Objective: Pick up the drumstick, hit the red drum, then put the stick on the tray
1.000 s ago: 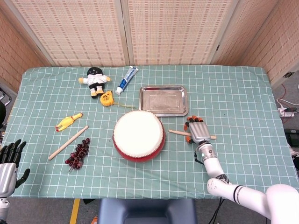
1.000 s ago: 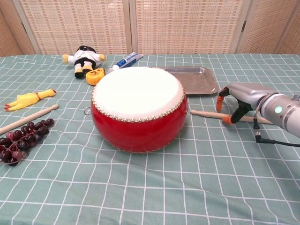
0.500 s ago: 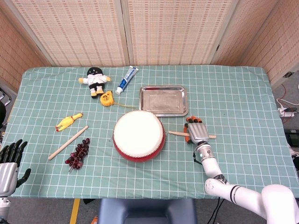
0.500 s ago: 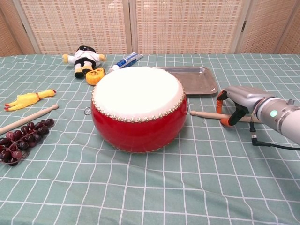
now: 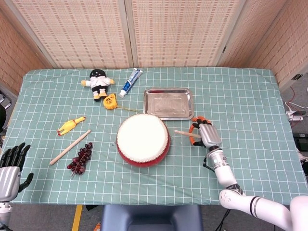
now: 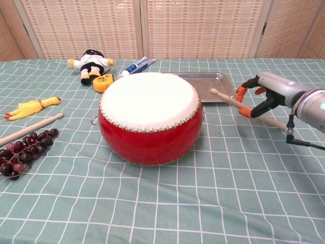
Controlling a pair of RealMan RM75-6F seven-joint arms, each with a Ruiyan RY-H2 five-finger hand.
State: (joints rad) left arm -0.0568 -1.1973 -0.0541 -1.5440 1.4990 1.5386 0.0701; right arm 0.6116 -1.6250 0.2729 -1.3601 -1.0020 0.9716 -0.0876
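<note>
Beside the red drum (image 6: pixel 149 116), the right hand (image 6: pixel 269 93) held the drumstick (image 6: pixel 229 100) up off the table, near the tray (image 5: pixel 169 103). The left hand (image 5: pixel 11 166) stayed still, fingers apart.

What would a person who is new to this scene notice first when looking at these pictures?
The big red drum with its white skin stands in the middle of the green checked tablecloth. Just to its right, the right hand holds a drumstick lifted off the cloth, its tip pointing toward the drum. Behind them lies an empty metal tray.
</note>
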